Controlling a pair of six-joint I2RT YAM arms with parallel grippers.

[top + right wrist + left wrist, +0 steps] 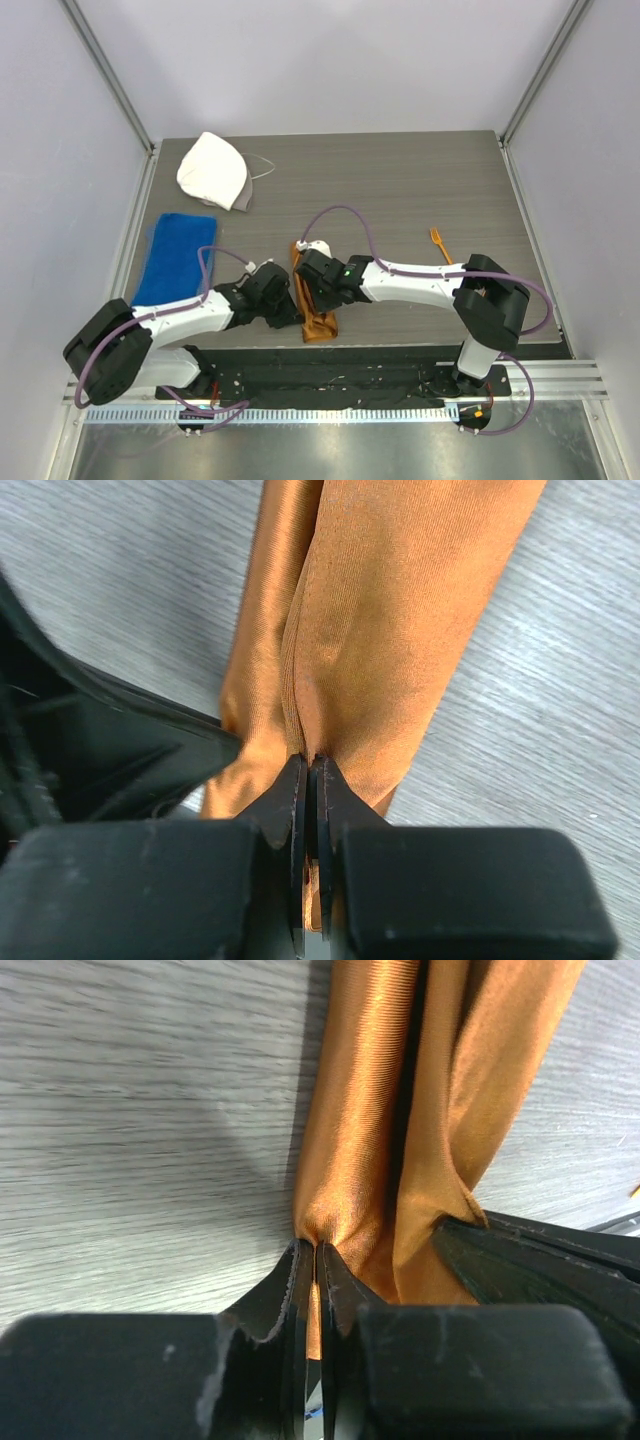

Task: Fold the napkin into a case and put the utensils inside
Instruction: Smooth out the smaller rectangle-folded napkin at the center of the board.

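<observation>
The rust-orange napkin [318,318] lies as a narrow, long layered strip at the table's near middle. My left gripper [285,300] is shut on its left edge; in the left wrist view the gripper [316,1250] pinches a fold of the cloth [365,1120]. My right gripper [315,283] is shut on the strip from the right; in the right wrist view the gripper [308,762] pinches the cloth [390,630]. The two grippers sit close side by side. An orange plastic fork [439,244] lies to the right. The spoon is not in view.
A blue towel [176,257] lies at the left. A white rounded cloth cap [214,170] sits at the back left. The wood-grain table [400,190] ends at metal rails left and right, and a black strip runs along its near edge.
</observation>
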